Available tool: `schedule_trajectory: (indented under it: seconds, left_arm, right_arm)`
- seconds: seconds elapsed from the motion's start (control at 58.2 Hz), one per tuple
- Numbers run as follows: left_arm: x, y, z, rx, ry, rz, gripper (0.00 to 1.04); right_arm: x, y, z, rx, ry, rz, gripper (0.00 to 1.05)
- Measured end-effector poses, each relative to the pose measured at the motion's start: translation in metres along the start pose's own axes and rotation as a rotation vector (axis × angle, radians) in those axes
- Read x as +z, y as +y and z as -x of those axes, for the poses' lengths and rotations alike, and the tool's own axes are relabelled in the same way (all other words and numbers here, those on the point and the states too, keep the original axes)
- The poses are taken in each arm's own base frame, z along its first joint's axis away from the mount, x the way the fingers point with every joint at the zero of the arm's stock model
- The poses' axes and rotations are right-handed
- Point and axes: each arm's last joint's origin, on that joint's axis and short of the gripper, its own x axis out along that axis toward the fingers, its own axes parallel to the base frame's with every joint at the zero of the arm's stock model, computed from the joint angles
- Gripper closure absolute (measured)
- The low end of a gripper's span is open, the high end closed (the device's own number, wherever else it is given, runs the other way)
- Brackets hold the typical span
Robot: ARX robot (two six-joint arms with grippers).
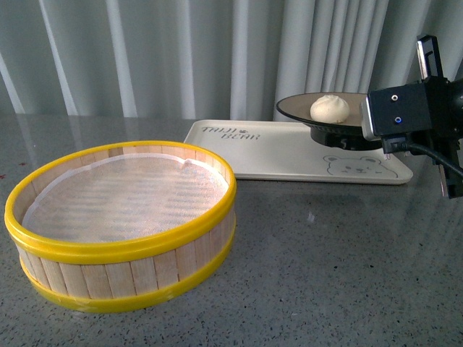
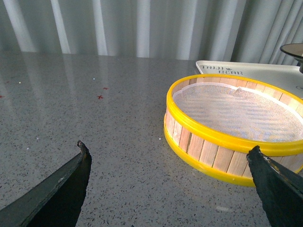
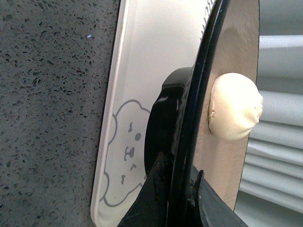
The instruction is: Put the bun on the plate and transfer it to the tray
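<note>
Over on the left, my left claw (image 2: pixel 169 149) hangs wide open and empty above the table (image 1: pixel 325 275), short of the steamer basket (image 1: pixel 119 224), so I see no danger there. My worry is further right, where the plate (image 1: pixel 296 108) sits over the bear end of the tray (image 1: pixel 268 152). I can't tell whether its foot touches. The bun (image 1: pixel 329 108) lies loose near the plate's middle. The plate is pinched only at its rim, so it could sag or slip, and any tilt might roll the bun off. My right arm reaches in level from the right, its right claw (image 3: pixel 177 189) clamped on the plate's rim.
</note>
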Motion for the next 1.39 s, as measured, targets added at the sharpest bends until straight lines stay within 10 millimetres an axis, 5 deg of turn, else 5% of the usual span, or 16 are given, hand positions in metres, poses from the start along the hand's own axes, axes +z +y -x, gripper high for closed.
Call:
schedule_trajectory:
  seconds: [0.412, 1.117, 1.392]
  left_arm:
    - [0.000, 0.000, 0.000, 0.000, 0.000, 0.000, 0.07]
    - [0.000, 0.000, 0.000, 0.000, 0.000, 0.000, 0.07]
    - [0.000, 0.000, 0.000, 0.000, 0.000, 0.000, 0.07]
  right_arm:
    - [-0.009, 0.008, -0.037, 0.080, -0.018, -0.015, 1.02]
    - [-0.016, -0.003, -0.052, 0.073, -0.001, -0.033, 1.02]
    - [-0.007, 0.002, -0.046, 0.055, -0.021, -0.078, 0.55]
